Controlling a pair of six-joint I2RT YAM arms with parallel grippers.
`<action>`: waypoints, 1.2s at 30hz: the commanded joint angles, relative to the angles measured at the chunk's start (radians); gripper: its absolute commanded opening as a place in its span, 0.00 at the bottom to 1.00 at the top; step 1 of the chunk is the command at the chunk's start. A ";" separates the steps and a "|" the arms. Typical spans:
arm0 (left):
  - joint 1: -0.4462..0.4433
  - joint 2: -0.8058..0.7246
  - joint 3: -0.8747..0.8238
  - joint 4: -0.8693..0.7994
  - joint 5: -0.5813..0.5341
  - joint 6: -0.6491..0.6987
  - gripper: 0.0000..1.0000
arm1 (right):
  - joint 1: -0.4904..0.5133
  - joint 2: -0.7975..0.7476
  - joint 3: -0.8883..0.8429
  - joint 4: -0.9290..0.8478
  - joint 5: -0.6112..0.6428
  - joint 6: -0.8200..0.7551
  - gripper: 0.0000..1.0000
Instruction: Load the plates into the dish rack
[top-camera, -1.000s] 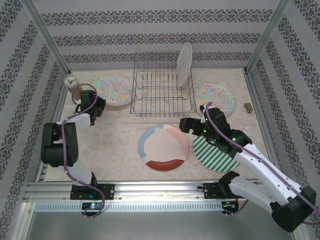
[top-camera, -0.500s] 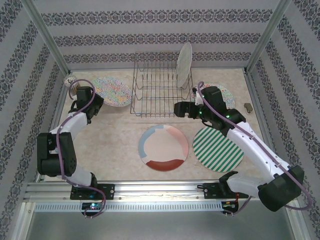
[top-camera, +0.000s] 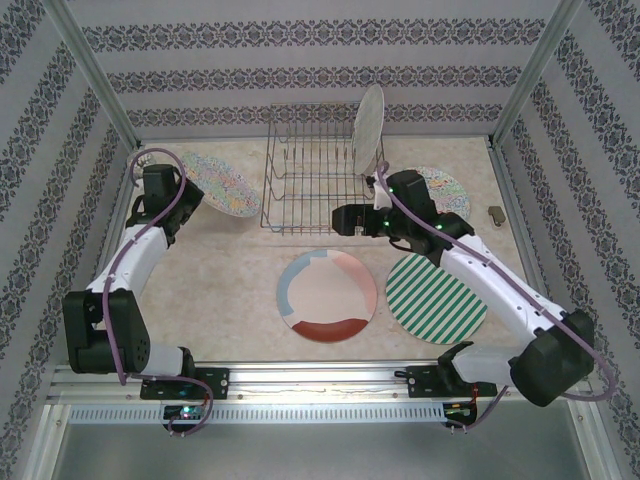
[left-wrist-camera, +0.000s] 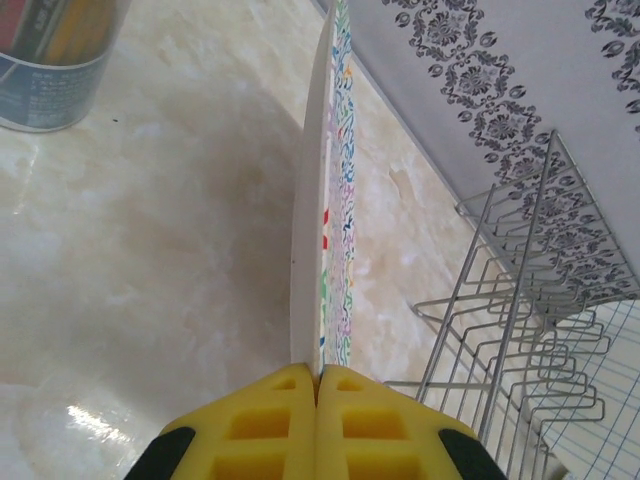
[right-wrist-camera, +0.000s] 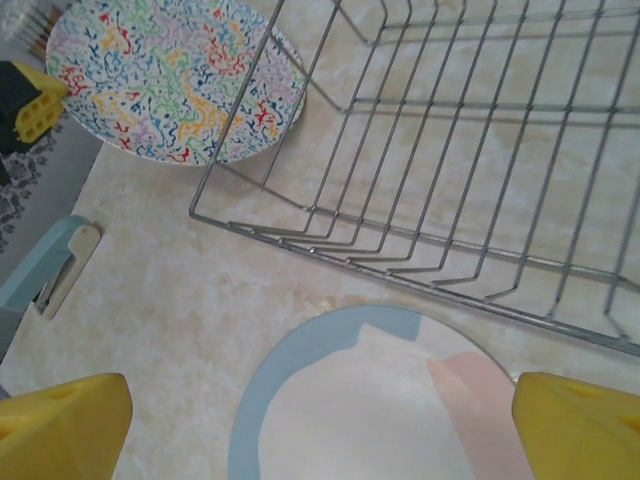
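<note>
Dish rack of dark-grey wire (top-camera: 315, 185): pale checked round plate (top-camera: 368, 128) upright at its right end, three more on the table (top-camera: 230, 270), a fourth held up by the left gripper. Left gripper (left-wrist-camera: 318, 375) has reached the multicolour floral plate (top-camera: 222, 182) left of the rack, now pinched shut on its rim: likely next load. Right gripper (top-camera: 345, 218), wide open and empty, has swung over to the rack's near edge.

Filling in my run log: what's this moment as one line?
left gripper: shut on floral plate | right gripper: open, by rack front | checked plate: standing in rack
</note>
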 joint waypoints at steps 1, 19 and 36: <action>-0.009 -0.059 0.036 -0.007 -0.012 0.061 0.00 | 0.023 0.040 0.035 0.029 -0.046 0.019 0.98; -0.011 -0.109 0.117 -0.078 0.116 0.196 0.00 | 0.056 0.214 0.187 0.041 -0.152 -0.008 0.98; -0.031 -0.076 0.056 -0.074 0.152 0.219 0.00 | 0.093 0.352 0.300 0.054 -0.206 0.001 0.98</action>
